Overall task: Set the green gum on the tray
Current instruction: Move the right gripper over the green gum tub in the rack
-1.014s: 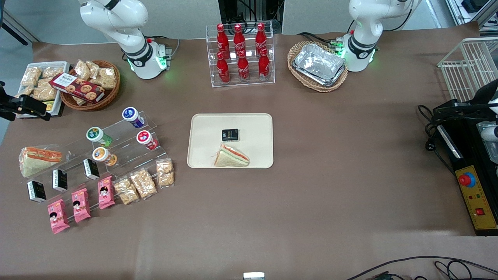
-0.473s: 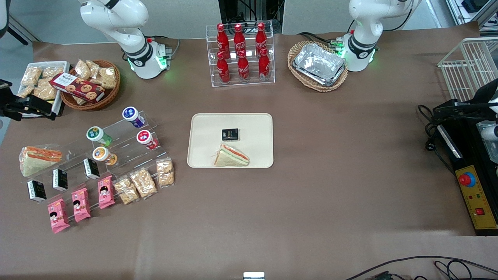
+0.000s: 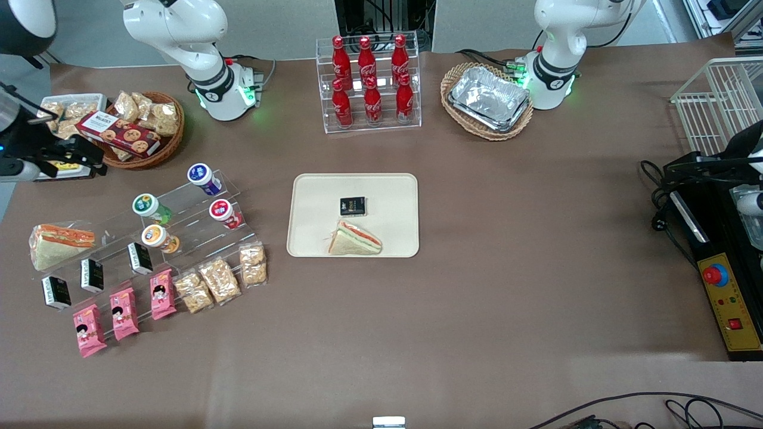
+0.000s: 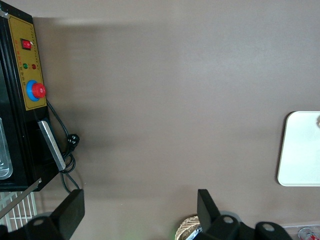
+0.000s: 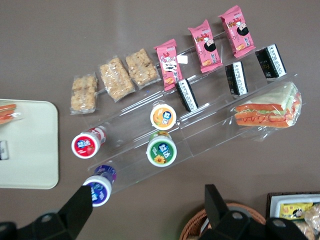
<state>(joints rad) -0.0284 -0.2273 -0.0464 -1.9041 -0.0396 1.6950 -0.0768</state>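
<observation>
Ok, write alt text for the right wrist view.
Looking down past the open gripper, the green gum sits on a clear stepped rack among orange, red and blue gum bottles, apart from the gripper. Snack packets line the rack, a sandwich lies on it, and the tray shows at the edge.

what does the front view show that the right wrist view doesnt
Only the front view shows the cola bottles, the foil trays in their basket, and the sandwich and black packet on the tray in full. Only the right wrist view looks straight down on the gum lids, so the green gum label reads clearly. Both show the green gum on the clear stand, the orange gum, the red gum, and the gripper, open, above the table near the snack basket.
</observation>
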